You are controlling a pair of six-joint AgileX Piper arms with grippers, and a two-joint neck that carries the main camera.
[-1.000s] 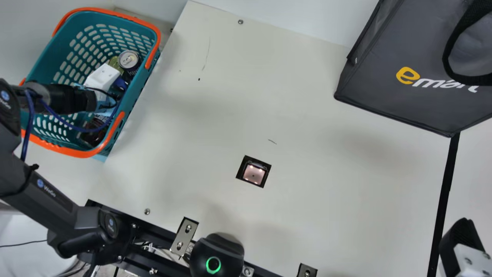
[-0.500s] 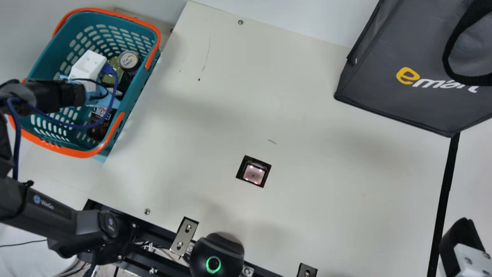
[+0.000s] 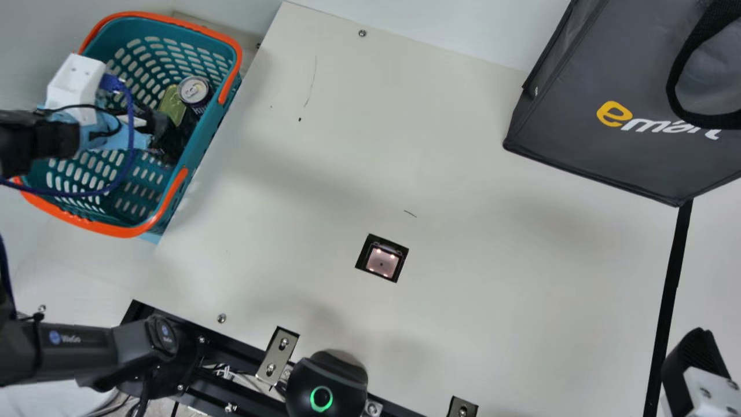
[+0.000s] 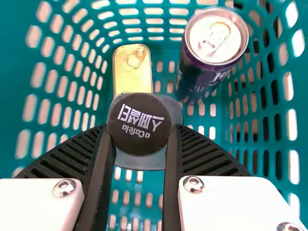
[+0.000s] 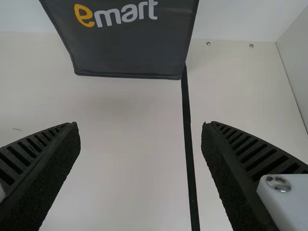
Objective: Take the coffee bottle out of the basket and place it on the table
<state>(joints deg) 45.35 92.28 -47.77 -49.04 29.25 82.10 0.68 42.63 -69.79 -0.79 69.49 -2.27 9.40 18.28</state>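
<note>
In the main view my left gripper (image 3: 151, 124) reaches into the teal basket (image 3: 116, 214), over its middle. The dark coffee bottle (image 3: 173, 139) is at its fingertips. In the left wrist view my left gripper (image 4: 142, 139) is shut on the coffee bottle (image 4: 139, 122), a ribbed finger on each side of its black, printed cap. My right gripper (image 3: 694, 368) is at the main view's lower right corner; in the right wrist view the gripper (image 5: 140, 132) stands wide open with nothing between its fingers.
A dark can (image 3: 194, 91) and a gold tin (image 3: 172, 104) lie in the basket near the bottle. The basket's orange handles run along its rim. A large grey bag (image 3: 590, 116) stands at the table's back right. A square device (image 3: 382, 259) is set in the table (image 3: 463, 260).
My left arm has risen and its gripper has turned a little. The dark bottle has shifted from the basket's lower part toward the can. The right arm has kept still.
</note>
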